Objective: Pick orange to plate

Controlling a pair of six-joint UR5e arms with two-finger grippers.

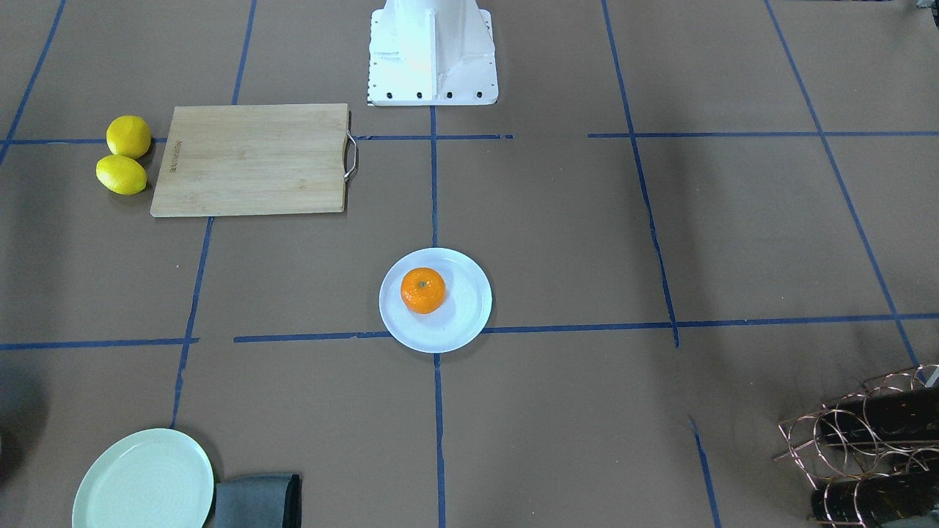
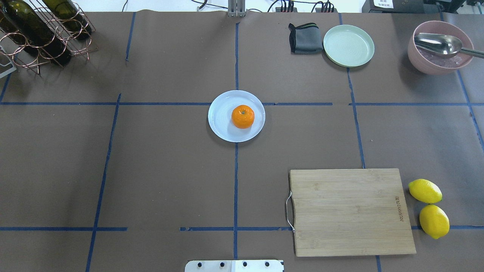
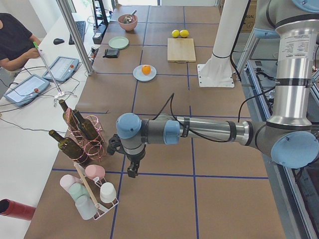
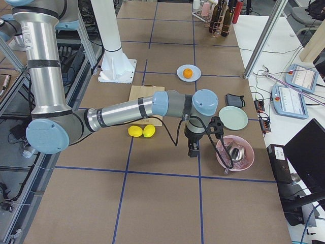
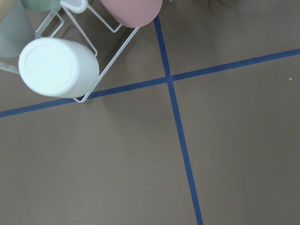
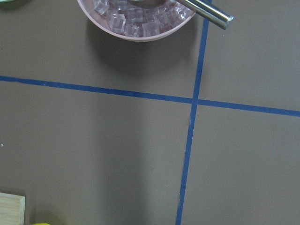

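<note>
Already the orange point(image 2: 242, 116) sits on the plate point(image 2: 221, 121) at the table's centre. Our left gripper point(image 3: 131, 169) and right gripper point(image 4: 192, 148) hang at the 2 opposite ends, well apart from it. Both are open, but we cannot tell which is nearer.

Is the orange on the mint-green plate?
No, the orange sits on the pale bluish-white plate, well apart from the mint-green plate.

My brown blue-taped table point(image 2: 170, 170) carries a round bluish-white plate point(image 2: 219, 126), a bamboo cutting board point(image 2: 348, 211), two yellow lemons point(image 2: 425, 190), a mint-green plate point(image 2: 348, 45), a grey folded cloth point(image 2: 304, 37), a pink bowl point(image 2: 427, 65) — and a copper wire bottle rack point(image 2: 41, 41)
</note>
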